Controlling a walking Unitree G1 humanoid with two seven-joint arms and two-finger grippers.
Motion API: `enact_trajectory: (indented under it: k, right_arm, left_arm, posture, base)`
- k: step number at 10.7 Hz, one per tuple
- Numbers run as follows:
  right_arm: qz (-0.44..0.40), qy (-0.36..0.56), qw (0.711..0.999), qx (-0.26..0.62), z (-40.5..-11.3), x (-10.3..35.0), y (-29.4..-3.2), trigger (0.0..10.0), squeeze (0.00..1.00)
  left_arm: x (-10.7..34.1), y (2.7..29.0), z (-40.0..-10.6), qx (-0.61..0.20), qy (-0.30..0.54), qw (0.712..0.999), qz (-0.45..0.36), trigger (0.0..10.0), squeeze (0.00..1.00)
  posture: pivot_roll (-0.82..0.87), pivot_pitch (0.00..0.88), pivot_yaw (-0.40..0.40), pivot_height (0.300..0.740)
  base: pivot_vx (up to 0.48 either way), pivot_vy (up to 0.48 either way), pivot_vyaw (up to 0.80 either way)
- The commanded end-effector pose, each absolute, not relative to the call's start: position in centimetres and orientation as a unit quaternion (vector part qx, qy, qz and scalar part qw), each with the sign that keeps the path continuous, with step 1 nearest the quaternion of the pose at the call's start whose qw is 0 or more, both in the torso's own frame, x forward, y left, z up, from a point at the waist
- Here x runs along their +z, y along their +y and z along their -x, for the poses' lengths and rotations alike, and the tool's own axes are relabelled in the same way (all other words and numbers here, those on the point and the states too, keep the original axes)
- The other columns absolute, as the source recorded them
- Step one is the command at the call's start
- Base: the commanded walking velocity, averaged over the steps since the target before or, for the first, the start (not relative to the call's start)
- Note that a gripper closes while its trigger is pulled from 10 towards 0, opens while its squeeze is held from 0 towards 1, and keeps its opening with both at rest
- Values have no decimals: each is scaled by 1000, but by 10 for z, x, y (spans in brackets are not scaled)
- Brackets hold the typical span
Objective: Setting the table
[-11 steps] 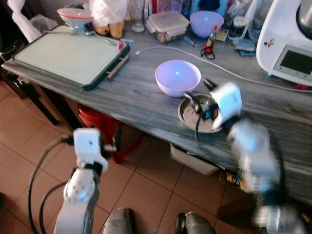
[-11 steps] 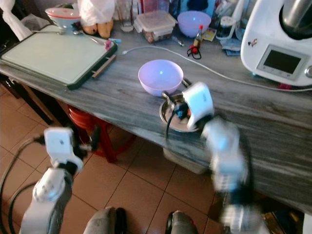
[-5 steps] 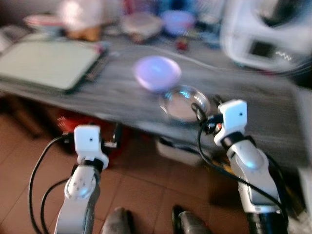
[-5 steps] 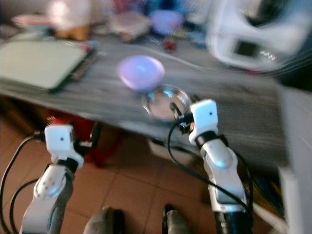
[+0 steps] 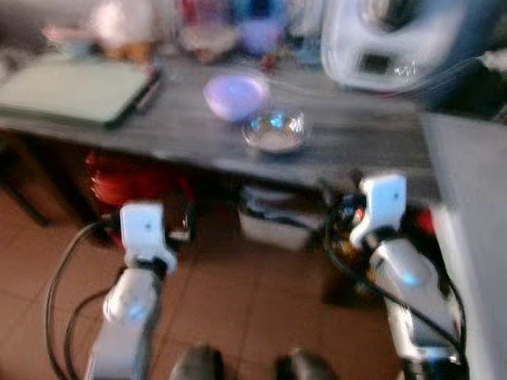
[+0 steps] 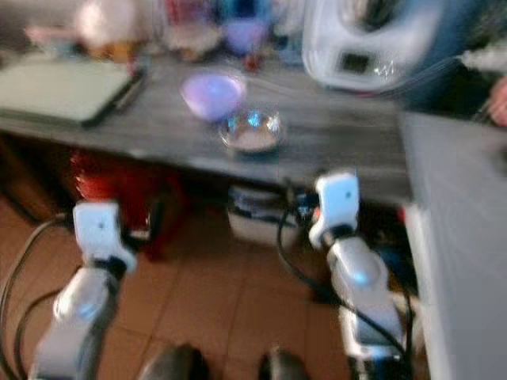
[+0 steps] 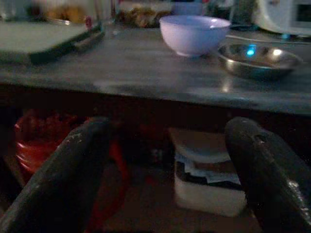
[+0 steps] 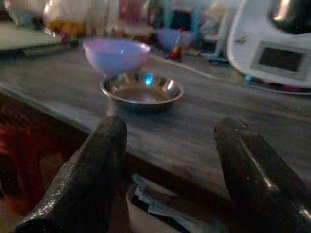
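i judge the steel dish (image 8: 141, 90) and lilac bowl (image 8: 116, 54) sit side by side near the counter (image 8: 204, 121) edge as settings already laid out. my right gripper (image 8: 167, 170) is held above the counter's height, in front of that edge, fingers spread wide, holding nothing; my left gripper (image 7: 165, 170) is likewise spread and empty.

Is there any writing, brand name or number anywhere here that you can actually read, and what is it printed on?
No text can be read in these pictures.
White kitchen appliance: its display panel is dark, nothing legible on it.
Small bottle and the packages at the back of the counter: any labels are too blurred to read.
Purple bowl and steel dish: no markings visible.
Cutting board: no writing visible.
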State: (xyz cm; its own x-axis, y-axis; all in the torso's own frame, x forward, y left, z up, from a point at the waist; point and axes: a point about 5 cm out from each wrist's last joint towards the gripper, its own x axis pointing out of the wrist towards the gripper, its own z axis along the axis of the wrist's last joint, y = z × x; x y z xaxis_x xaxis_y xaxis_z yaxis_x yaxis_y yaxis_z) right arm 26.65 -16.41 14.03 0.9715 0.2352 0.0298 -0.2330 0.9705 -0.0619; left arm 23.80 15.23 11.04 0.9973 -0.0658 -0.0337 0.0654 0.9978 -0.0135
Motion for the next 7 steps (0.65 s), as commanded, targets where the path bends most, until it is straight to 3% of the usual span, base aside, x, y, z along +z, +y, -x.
enact_trajectory:
  k: [1, 3, 5, 6, 7]
  right_arm:
    - [19, -3, 995, 95, -263, 137, -174, 10000, 0]
    - [17, 5, 998, 53, -253, 131, -182, 10000, 0]
    - [12, 10, 999, 45, -249, 128, -176, 10000, 0]
    - [14, 7, 999, 44, -247, 127, -175, 10000, 0]
    - [14, 7, 999, 40, -249, 127, -176, 10000, 0]
  left_arm:
    - [109, 154, -235, -30, 21, 999, 5, 10000, 0]
    - [105, 159, -230, -28, 28, 999, 0, 10000, 0]
    - [103, 156, -228, -28, 31, 999, 5, 10000, 0]
    - [104, 153, -228, -35, 25, 999, 9, 10000, 0]
    - [107, 154, -228, -45, 19, 999, 6, 10000, 0]
  posture:
    - [-5, 34, 33, 740]
    - [-11, 25, 34, 740]
    - [-11, 15, 34, 740]
    - [-10, 12, 33, 740]
    - [-10, 14, 34, 740]
  base:
    - [-319, 0, 0]
    - [-317, 0, -209]
    - [-294, 0, -800]
    - [0, 0, -800]
    - [0, 0, 0]
